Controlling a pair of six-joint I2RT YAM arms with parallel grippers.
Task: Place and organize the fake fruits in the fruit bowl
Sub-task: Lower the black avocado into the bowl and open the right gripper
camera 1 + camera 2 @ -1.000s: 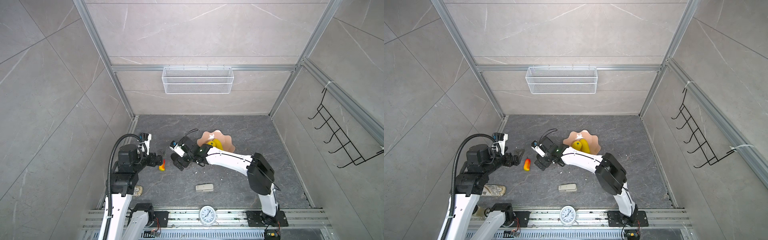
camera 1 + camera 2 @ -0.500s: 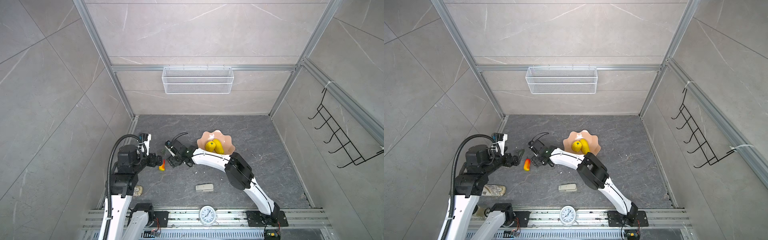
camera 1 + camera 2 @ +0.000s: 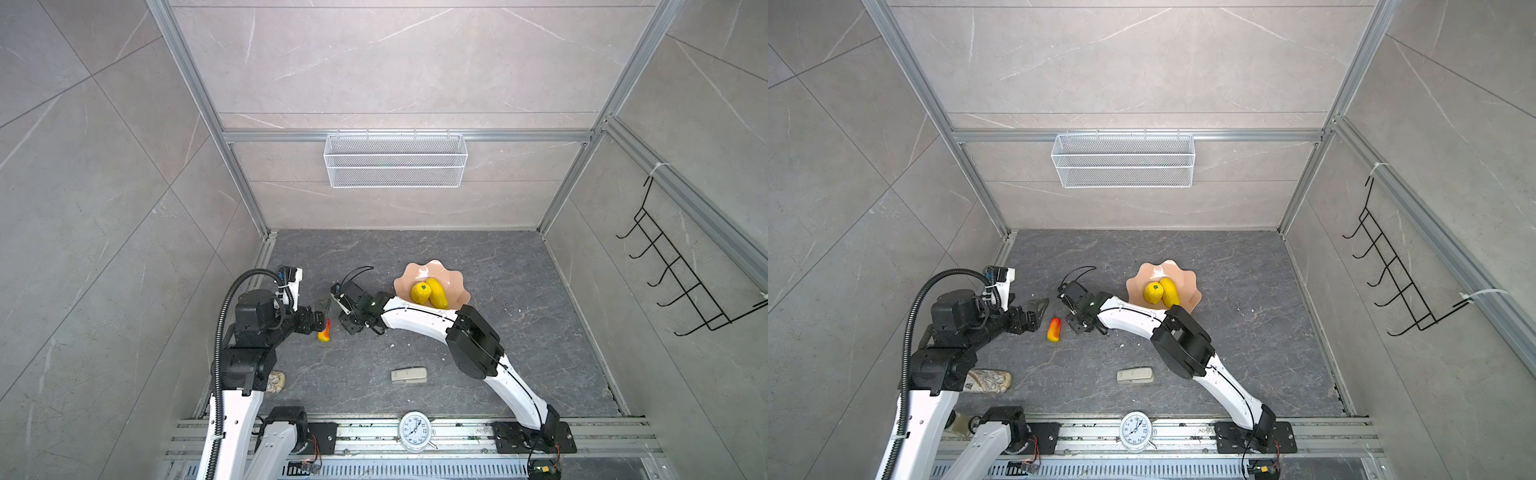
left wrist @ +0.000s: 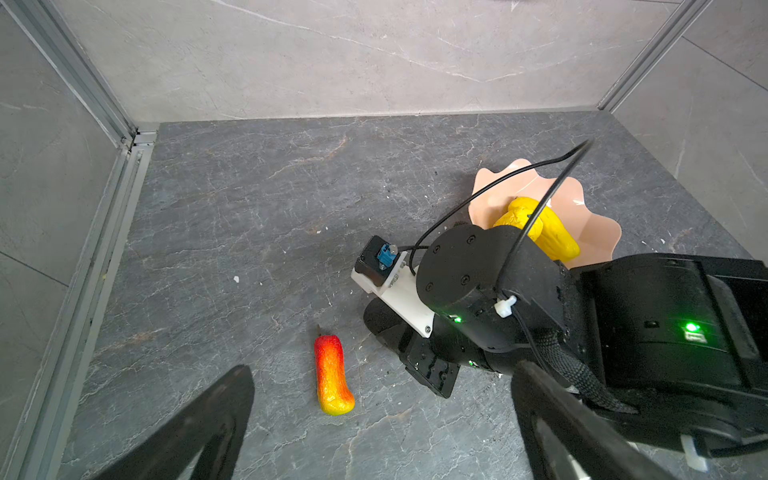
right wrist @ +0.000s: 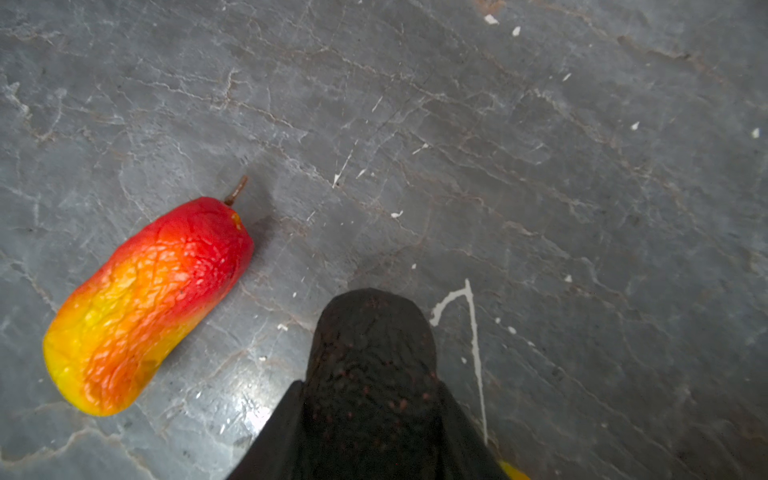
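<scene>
Right gripper (image 5: 370, 388): gripping the black fruit (image 5: 370, 332) low on the floor, jaws pressing its flanks.
Mango (image 5: 145, 307): lying just beside the gripper, apart from it.
Left gripper (image 3: 1036, 315): hanging open beyond the mango.
Bowl (image 3: 457, 286): sitting back behind the wrist, holding two yellow fruits (image 3: 419, 292).
Risk: the glossy, rounded fruit squirting out of a shallow pinch, or nudging the mango on lifting.
</scene>
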